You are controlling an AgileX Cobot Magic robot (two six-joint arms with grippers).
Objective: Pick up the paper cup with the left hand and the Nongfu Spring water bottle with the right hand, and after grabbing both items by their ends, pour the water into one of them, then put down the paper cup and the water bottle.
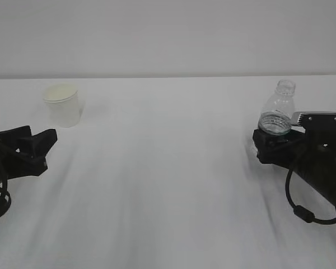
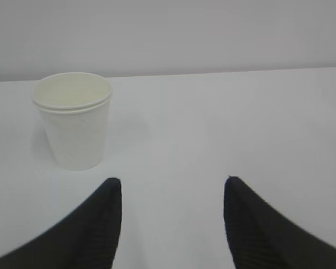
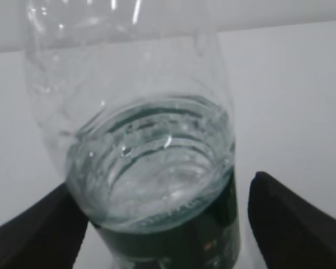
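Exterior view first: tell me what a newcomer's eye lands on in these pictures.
The clear water bottle at the right stands out, upright between the spread jaws of the right gripper; the right wrist view shows it partly filled with water, with a gap to the right finger. Next comes the cream paper cup, standing alone at the far left of the white table, with the open left gripper short of it.

Paper cup (image 1: 62, 104): cream-white, tapered, upright on white table, far left. Nongfu Spring water bottle (image 1: 278, 107): clear, capless, upright at right, partly filled with water (image 3: 151, 174); dark green label is seen.
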